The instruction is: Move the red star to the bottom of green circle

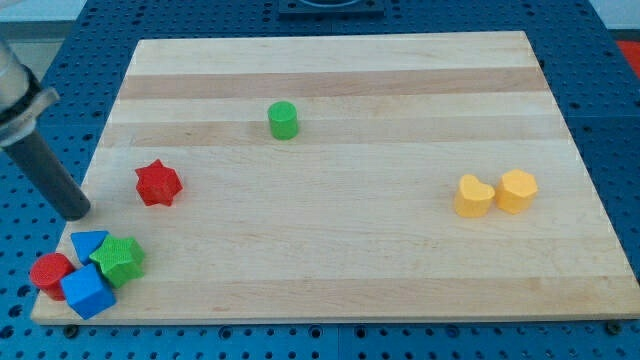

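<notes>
The red star [157, 184] lies on the wooden board [340, 110] at the view's left. The green circle [283, 120] stands further up and to the right, well apart from the star. My tip [76, 211] is at the board's left edge, to the left of the red star and a little lower, with a gap between them. It touches no block.
A cluster sits at the board's bottom left corner: a red cylinder [49, 272], a blue triangle [87, 243], a green star [120, 260] and a blue cube [86, 291]. Two yellow blocks, a heart [473, 196] and a hexagon [517, 190], lie side by side at the right.
</notes>
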Controlling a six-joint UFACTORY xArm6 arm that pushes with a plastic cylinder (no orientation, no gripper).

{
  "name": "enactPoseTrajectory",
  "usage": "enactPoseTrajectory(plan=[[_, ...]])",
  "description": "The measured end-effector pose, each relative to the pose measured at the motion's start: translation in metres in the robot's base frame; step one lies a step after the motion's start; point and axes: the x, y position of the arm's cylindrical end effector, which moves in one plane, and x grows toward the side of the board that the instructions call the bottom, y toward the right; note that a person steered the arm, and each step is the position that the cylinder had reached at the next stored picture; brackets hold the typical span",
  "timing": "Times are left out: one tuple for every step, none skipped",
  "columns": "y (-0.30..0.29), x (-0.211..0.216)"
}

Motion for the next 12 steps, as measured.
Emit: enactPoseTrajectory(plan=[[0.046,-0.017],[0.125,-0.031],[0.182,-0.031],[0.172,-0.022],[0.157,0.008],[0.178,0.015],[0.207,-0.020],[0.208,-0.055],[0.208,-0.036],[0.226,-0.003],[0.254,-0.009],[0.256,-0.038]])
